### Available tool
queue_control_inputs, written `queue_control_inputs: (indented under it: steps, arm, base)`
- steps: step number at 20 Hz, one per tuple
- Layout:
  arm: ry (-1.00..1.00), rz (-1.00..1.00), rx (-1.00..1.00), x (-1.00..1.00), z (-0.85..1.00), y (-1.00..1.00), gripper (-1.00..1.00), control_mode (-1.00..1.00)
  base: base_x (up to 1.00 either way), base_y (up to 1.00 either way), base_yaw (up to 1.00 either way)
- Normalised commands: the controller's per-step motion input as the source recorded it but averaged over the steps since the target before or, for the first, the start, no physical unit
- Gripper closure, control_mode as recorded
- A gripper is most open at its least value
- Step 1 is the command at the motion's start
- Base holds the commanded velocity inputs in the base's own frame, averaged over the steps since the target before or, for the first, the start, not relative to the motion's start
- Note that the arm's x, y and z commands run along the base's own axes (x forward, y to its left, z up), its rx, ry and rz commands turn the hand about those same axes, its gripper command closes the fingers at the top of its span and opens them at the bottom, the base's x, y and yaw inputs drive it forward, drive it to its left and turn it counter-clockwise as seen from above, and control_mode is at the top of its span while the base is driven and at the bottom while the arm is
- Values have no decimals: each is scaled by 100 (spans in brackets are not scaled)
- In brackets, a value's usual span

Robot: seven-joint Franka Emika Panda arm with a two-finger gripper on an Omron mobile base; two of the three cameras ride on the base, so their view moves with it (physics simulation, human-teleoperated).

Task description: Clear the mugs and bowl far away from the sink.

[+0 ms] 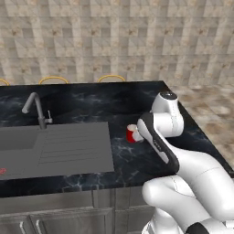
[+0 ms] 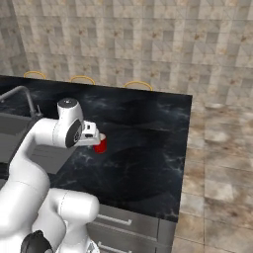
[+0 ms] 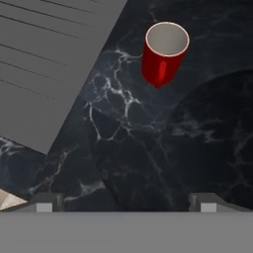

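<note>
Red mug on the counter, not yet in the claw — the clearing looks barely begun.

The black marble counter (image 1: 137,98) carries the sink (image 1: 50,148) at its left, and the red mug (image 3: 164,52) stands upright on bare stone just beside the ribbed drainboard (image 3: 44,64), near the basin rather than far from it, so by my judgement this mug is still to be moved; the yellow mug and the bowl I cannot place, so how they stand is unknown. The gripper (image 3: 126,203) hangs above the counter with its tips set wide apart and nothing between them, the mug ahead of it. The hand view alone gives the mug's white inside and the open gap; both base views give the faucet (image 1: 35,108) — and in the left one the arm covers part of the mug.
</note>
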Motion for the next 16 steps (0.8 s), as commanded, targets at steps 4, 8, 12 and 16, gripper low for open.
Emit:
queue_control_inputs:
  steps: [4, 8, 12, 16]
  arm:
    - [0, -8, 0, 17, -11, 0, -100, -100]
    - [0, -5, 0, 21, -15, 0, -100, -100]
    - [0, -2, 0, 22, -22, 0, -100, -100]
    - [0, 0, 0, 30, -24, 0, -100, -100]
  base:
    - [0, 0, 0]
    - [0, 0, 0]
    - [0, 0, 0]
    - [0, 0, 0]
